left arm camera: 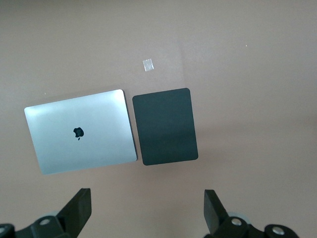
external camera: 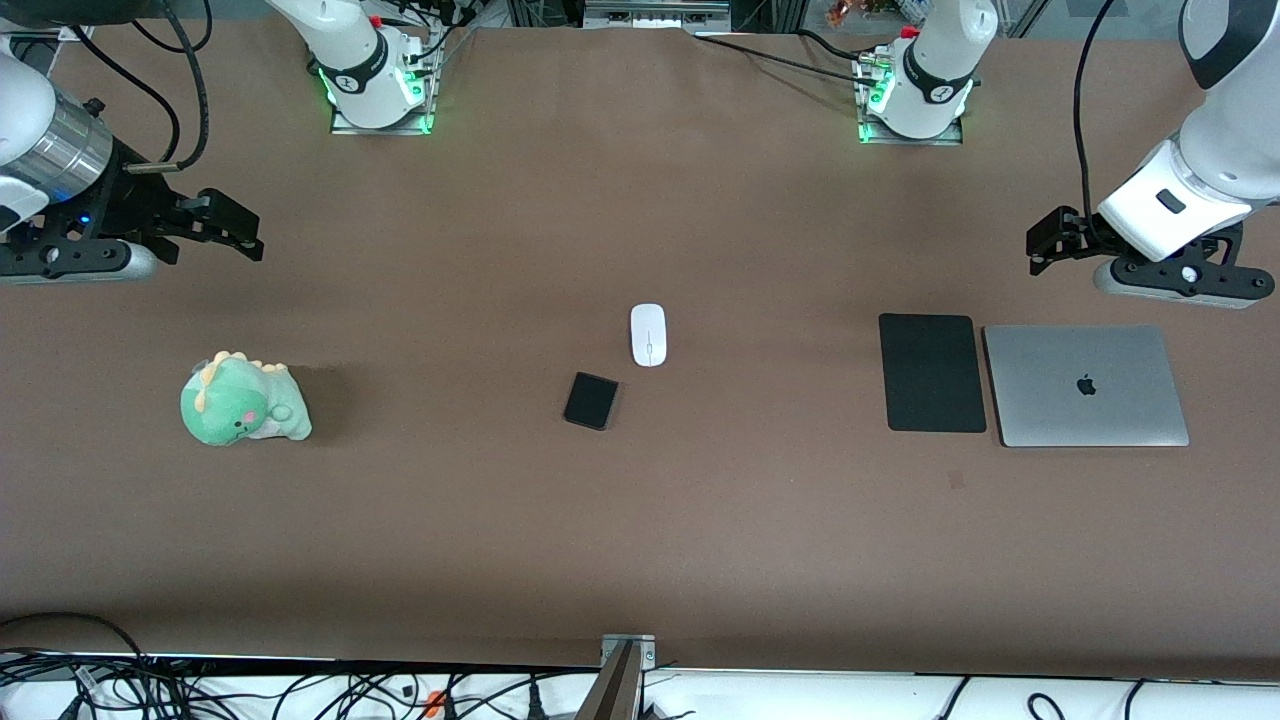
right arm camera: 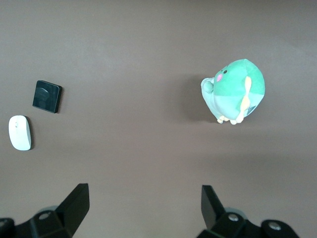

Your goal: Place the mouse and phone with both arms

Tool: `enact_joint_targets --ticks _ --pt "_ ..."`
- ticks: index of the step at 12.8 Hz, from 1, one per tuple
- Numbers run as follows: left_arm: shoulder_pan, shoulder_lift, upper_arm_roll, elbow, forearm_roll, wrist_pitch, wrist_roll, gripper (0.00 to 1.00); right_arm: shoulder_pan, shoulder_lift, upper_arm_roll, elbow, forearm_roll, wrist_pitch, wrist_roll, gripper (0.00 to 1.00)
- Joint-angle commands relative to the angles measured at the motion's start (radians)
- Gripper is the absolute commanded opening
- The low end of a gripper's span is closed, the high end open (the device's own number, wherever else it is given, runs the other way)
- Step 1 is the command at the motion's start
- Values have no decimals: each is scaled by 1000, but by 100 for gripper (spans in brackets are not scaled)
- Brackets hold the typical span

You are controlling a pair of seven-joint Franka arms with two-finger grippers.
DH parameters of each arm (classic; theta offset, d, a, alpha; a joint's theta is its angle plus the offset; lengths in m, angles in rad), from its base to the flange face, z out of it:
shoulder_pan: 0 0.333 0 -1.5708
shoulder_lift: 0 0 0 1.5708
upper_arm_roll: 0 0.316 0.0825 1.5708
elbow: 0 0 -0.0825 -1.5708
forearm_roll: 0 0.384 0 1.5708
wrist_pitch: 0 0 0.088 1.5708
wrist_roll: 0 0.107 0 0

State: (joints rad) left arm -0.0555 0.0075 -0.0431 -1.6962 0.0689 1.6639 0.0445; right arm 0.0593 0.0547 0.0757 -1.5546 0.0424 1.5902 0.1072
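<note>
Near the middle of the brown matte table (external camera: 640, 520): small white oval plastic mouse (external camera: 648, 334), smooth, with thin centre line, long axis pointing from the robots' bases toward the front camera. Just beside it, a little nearer to the front camera and slightly toward the right arm's end: small glossy black slab phone (external camera: 591, 400), rounded corners, slightly tilted, apart from the mouse by a narrow gap.

Right gripper (external camera: 235, 228) up over bare table at the right arm's end, fingers spread apart, holding nothing. Left gripper (external camera: 1050, 240) over the table at the left arm's end, above the edge of the flat matte black rectangular mouse pad (external camera: 932, 372), fingers likewise spread and empty. Both far from the two things; each roughly equally distant, phone a bit more on the right arm's side, mouse more on the left arm's side.

Touching the pad's edge or nearly so: closed grey metal laptop (external camera: 1086, 385). Soft green plush dinosaur (external camera: 243, 400) at the right arm's end.

Probably no grasp started yet.
</note>
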Motion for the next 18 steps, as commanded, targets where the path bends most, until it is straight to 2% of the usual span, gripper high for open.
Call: enact_joint_targets --ticks 1,18 --pt "-1 6 0 20 -14 -15 14 100 -3 1 4 14 -10 -10 -3 100" --pt "-1 22 0 16 -17 -19 -14 100 -3 2 4 4 1 -6 -4 100"
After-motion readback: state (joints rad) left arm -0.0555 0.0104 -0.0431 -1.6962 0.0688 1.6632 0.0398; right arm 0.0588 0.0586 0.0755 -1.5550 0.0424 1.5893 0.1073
